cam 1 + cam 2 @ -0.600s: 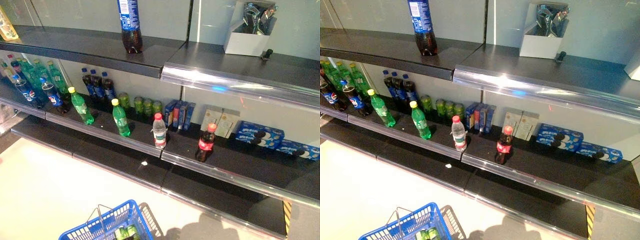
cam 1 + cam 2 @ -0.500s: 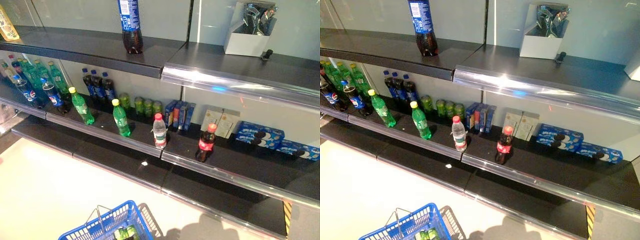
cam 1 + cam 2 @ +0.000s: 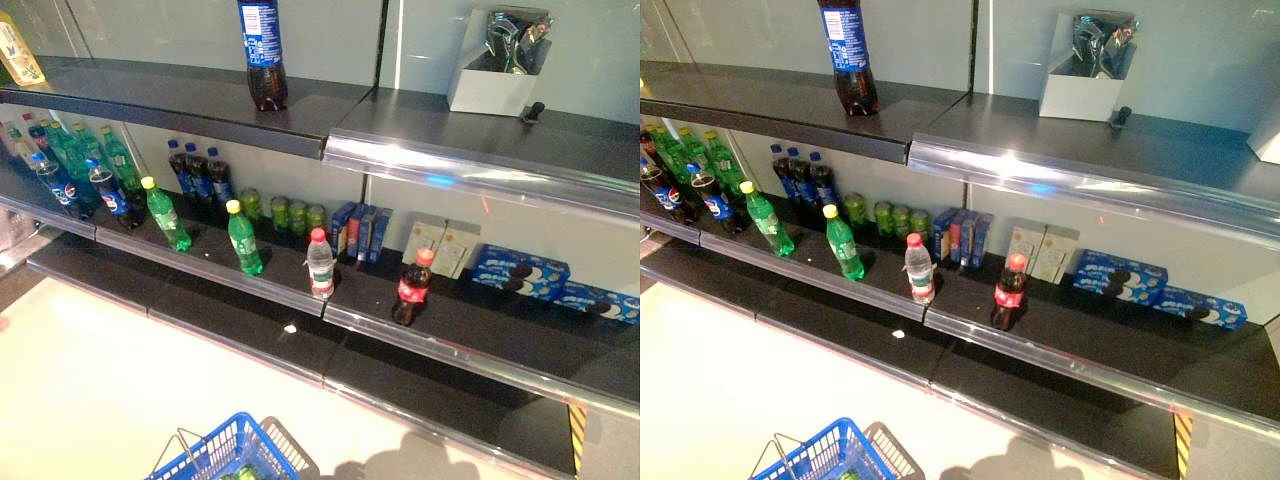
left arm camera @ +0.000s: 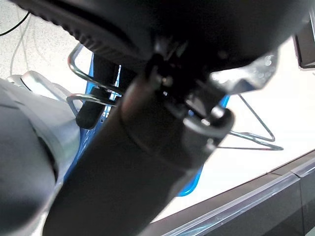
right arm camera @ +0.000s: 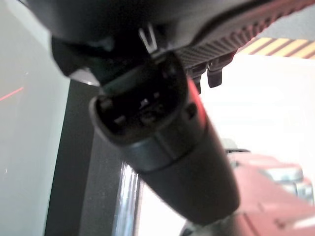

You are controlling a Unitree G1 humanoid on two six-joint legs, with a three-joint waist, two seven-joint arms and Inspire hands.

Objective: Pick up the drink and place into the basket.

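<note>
While neither head view shows a hand, no drink is in hand: the bottles mostly stand on the middle shelf [image 3: 470, 335], and the blue basket [image 3: 205, 452] sits low at the near edge, well apart from them. The left hand [image 4: 147, 162] shows only as dark bulk close to the basket's wire handles, and the right hand [image 5: 167, 147] fills its own view, but the left is closed and the right is fully spread. The likeliest picks, by their place at the shelf's near edge, are the red-capped cola bottle [image 3: 412, 287] and the clear water bottle [image 3: 320, 263], with two green bottles [image 3: 245, 240] further left. Each stands upright, long axis vertical, cap pointing up toward the shelf above. That stance brings the risks: a tall, narrow bottle at the near lip would probably topple off toward the floor if a reach strikes it high or off-centre. The upper shelf's bright rail [image 3: 470, 170] overhangs the row and could catch an arm coming in from above. A smooth round body may also slip from a loose hold on the long way down to the basket.
</note>
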